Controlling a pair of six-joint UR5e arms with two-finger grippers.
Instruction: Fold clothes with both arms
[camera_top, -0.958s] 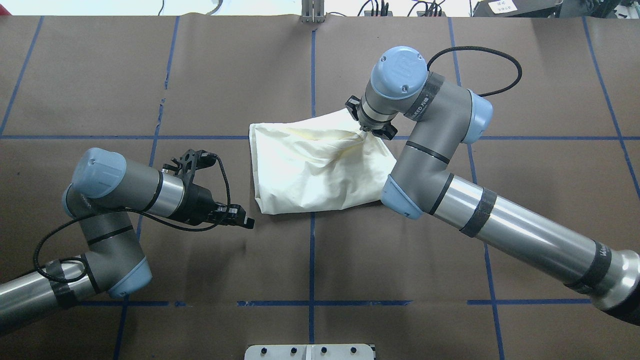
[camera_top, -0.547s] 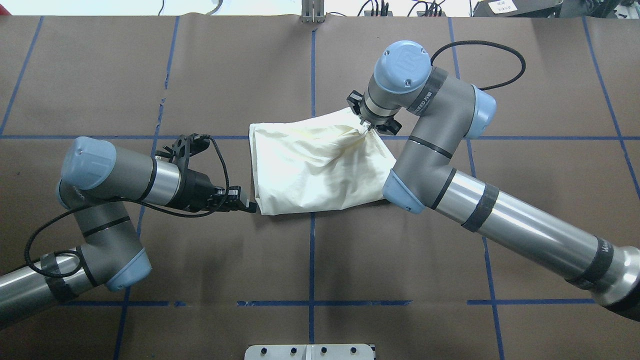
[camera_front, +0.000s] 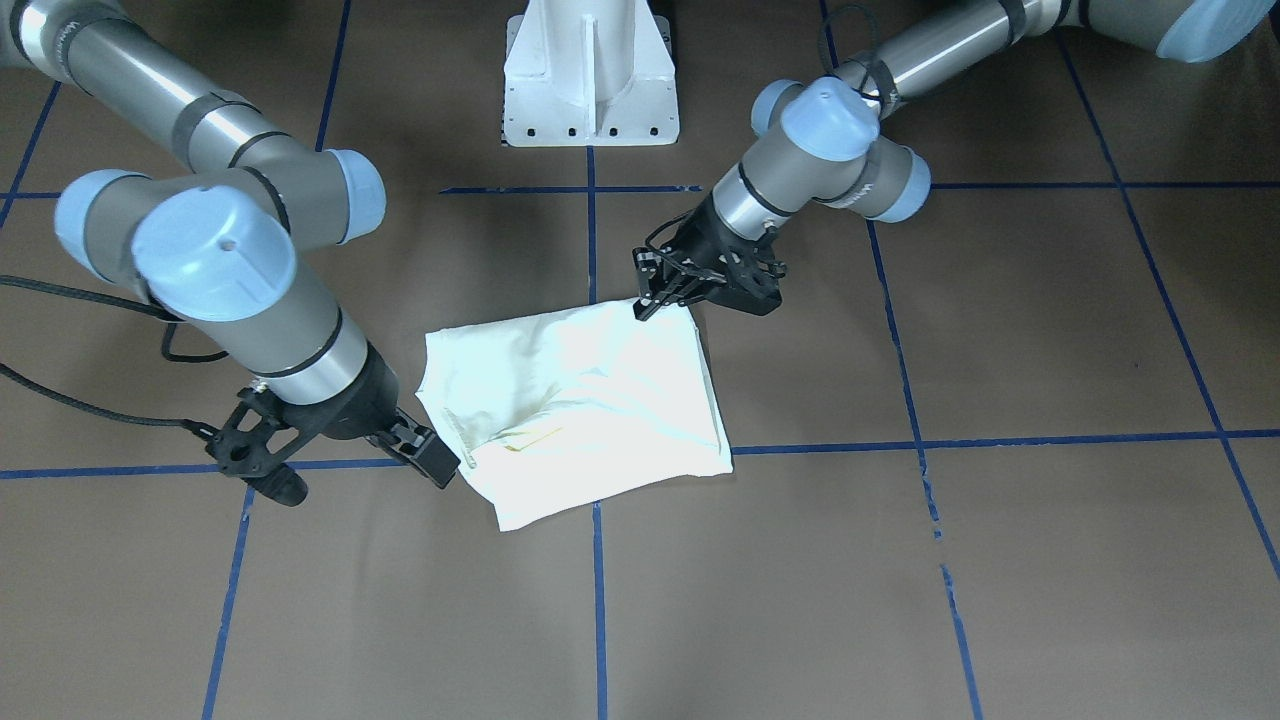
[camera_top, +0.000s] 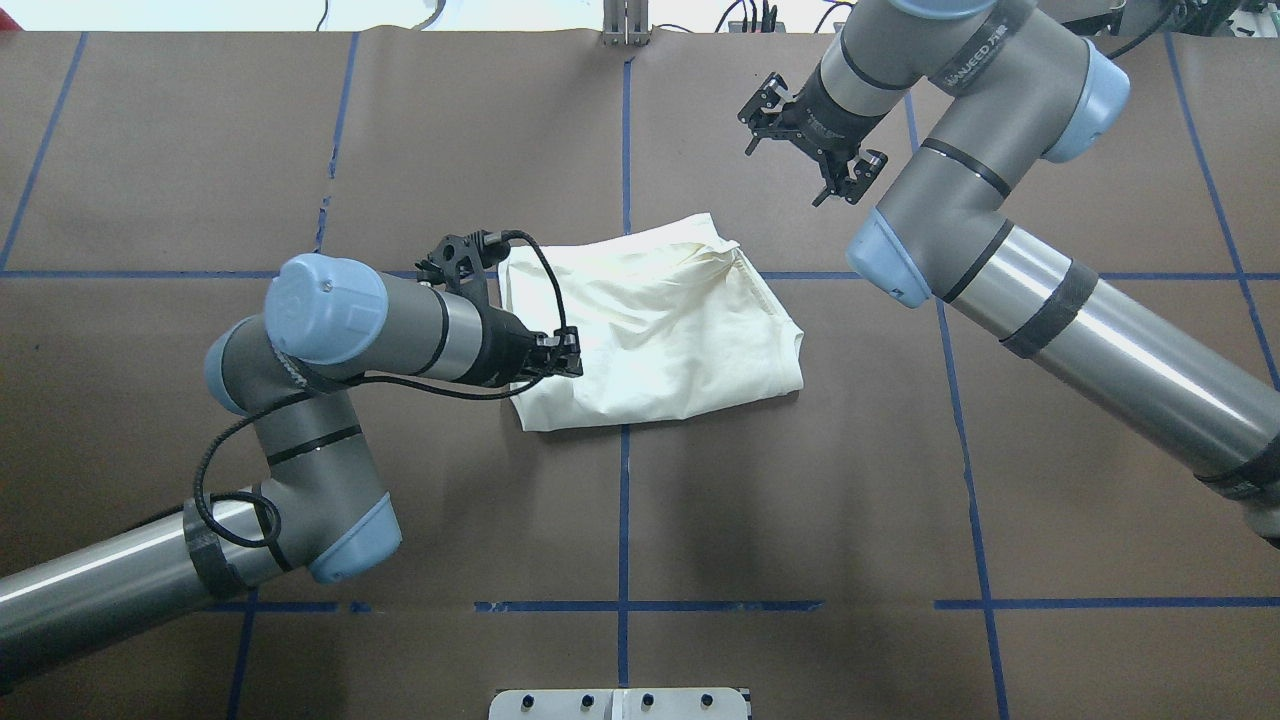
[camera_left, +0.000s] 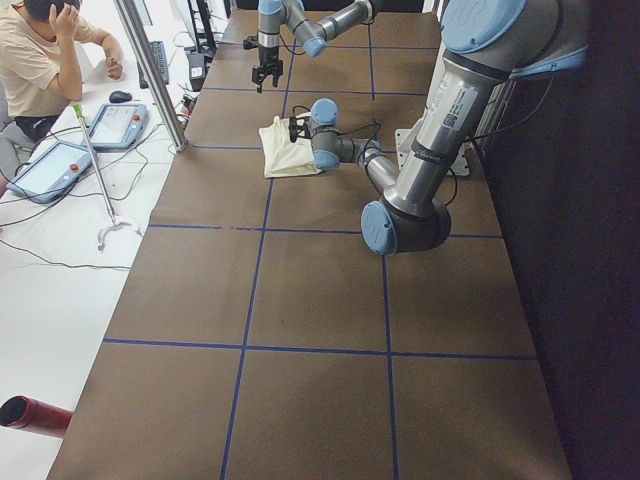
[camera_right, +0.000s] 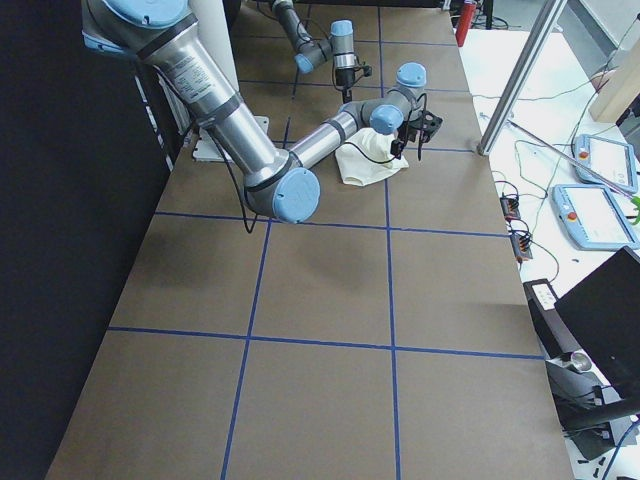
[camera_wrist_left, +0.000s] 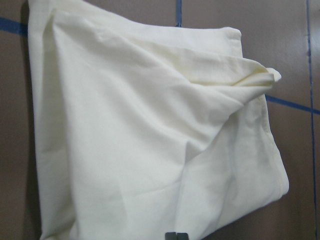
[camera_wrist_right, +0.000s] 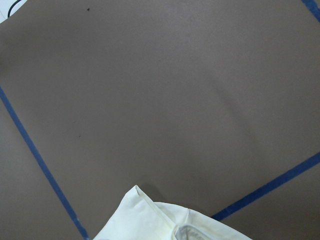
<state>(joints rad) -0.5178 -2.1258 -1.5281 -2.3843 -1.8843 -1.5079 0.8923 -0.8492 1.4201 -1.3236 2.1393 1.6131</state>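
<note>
I work over a table covered in brown paper and marked into squares by blue tape lines. My white pedestal base stands at its near edge. Beyond the far edge is a white desk where a person sits by two tablet-like pendants.

My left gripper hangs at the left edge of the shirt. Its tips look drawn together, and I cannot tell whether any cloth is between them. The shirt lies in the middle of the table as a rough, creased rectangle, plain cream side up, with a small puckered peak at its far right corner. My right gripper is raised above the table beyond that corner. Its fingers are spread apart, holding nothing and clear of the cloth.
</note>
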